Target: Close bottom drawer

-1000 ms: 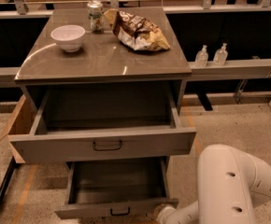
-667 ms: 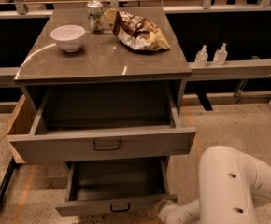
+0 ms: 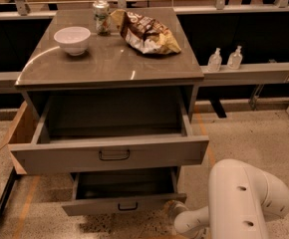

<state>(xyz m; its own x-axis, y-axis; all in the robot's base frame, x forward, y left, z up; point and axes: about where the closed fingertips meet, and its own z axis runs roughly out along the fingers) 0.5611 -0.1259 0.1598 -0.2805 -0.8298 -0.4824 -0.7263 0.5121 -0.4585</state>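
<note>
You still have the narrow grey metal bottom drawer (image 3: 94, 206) to push shut; your pale gripper (image 3: 173, 209) sits at its right front corner, grip state untellable.

claw (image 3: 171, 209) just right of bottom drawer (image 3: 99, 206)

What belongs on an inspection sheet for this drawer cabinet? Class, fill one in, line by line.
surface: grey cabinet top, glossy, holding three items.
job's things: bottom drawer pulled open; wider upper drawer open too.
clutter: white bowl, can, crumpled snack bag.
grippers: gripper low by the right end of the bottom drawer's front; white arm beside it.
cables: some on the desk behind.
surroundings: two clear bottles on a ledge, right; cardboard, left; speckled floor.
</note>
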